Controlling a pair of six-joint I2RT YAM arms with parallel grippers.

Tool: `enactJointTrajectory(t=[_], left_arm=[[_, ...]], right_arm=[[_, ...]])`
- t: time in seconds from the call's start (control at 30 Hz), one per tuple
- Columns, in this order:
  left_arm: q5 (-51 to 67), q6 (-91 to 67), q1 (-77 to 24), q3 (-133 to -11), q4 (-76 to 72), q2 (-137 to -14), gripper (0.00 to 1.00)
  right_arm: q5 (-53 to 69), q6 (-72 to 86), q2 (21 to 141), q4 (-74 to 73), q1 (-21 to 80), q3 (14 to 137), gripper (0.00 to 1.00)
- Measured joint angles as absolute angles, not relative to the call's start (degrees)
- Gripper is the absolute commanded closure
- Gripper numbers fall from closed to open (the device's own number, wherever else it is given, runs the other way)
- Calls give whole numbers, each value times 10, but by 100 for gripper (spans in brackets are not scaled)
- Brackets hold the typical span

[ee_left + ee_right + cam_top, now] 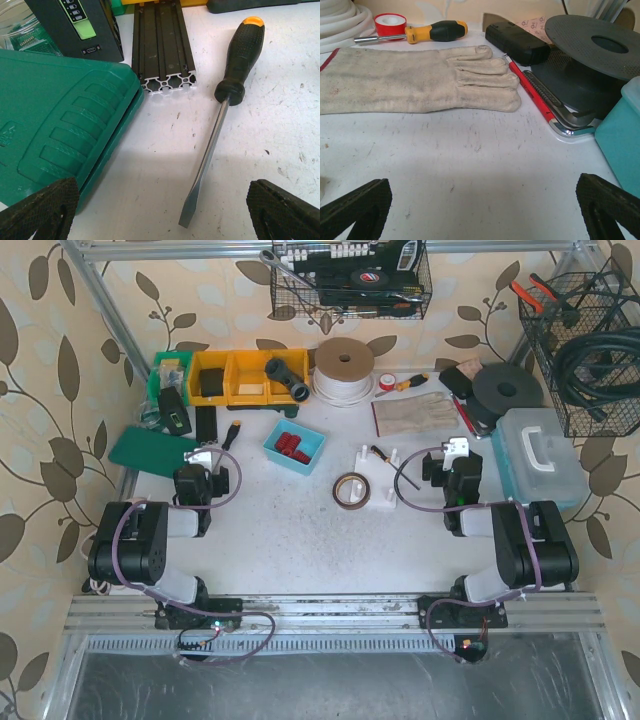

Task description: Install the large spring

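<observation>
2 spread claws (198, 455) (455, 448), 1 glove (420, 80)

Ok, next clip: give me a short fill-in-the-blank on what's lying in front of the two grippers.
1. Left wrist view: the tool case beside the flat screwdriver is ___ in colour.
2. Right wrist view: the glove lies flat, its fingers pointing to the picture's ___ side.
3. The left gripper and the right gripper both stand ___.
Missing words: green; right; open.
</observation>
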State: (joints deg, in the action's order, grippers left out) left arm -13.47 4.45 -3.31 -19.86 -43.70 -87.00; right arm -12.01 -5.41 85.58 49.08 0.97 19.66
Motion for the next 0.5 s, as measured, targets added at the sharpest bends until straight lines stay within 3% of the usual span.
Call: enactJointTrajectory(t=[0.5], left_arm=[[-135,44,-33,-199,-437,-870,6]], right_arm=[[-123,-54,854,485,10,197,0]])
